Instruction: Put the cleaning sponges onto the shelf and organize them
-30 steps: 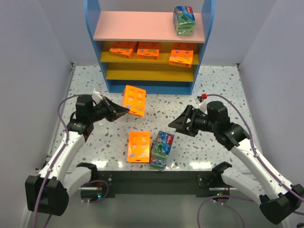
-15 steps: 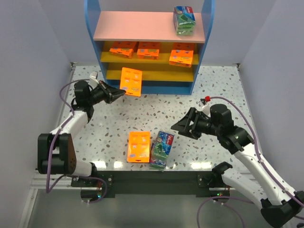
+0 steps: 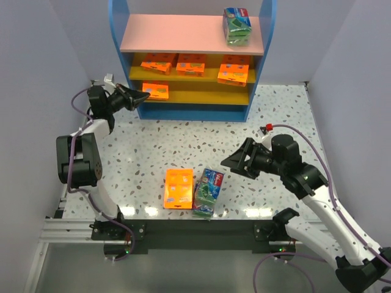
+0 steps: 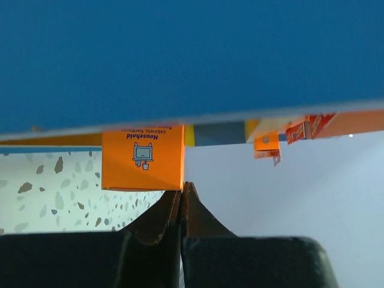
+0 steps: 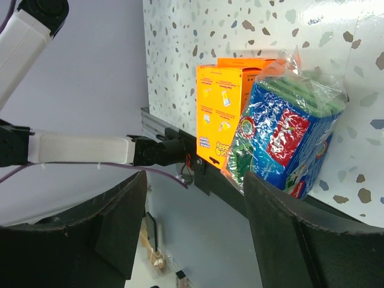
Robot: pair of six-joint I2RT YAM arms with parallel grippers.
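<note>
My left gripper (image 3: 142, 96) is shut on the corner of a flat orange sponge pack (image 3: 157, 91), which sits at the left end of the lower yellow board of the shelf (image 3: 183, 33). In the left wrist view the pack (image 4: 143, 157) hangs just beyond the pinched tips (image 4: 183, 187), under the blue panel (image 4: 192, 54). My right gripper (image 3: 229, 162) stands open above the table, empty, to the right of an orange pack (image 3: 179, 188) and a green-and-blue pack (image 3: 208, 191). Both also show in the right wrist view, the green-and-blue pack (image 5: 288, 141) against the orange pack (image 5: 219, 114).
Three orange packs (image 3: 191, 63) lie on the upper yellow board, and one green-and-blue pack (image 3: 237, 25) stands on the pink top board at the right. Grey walls (image 3: 36, 73) close in both sides. The two table packs lie near the front edge (image 3: 195, 217).
My left arm has swung from mid-table up and left to the shelf, carrying the orange pack onto the lower board. The right arm has shifted only slightly.
</note>
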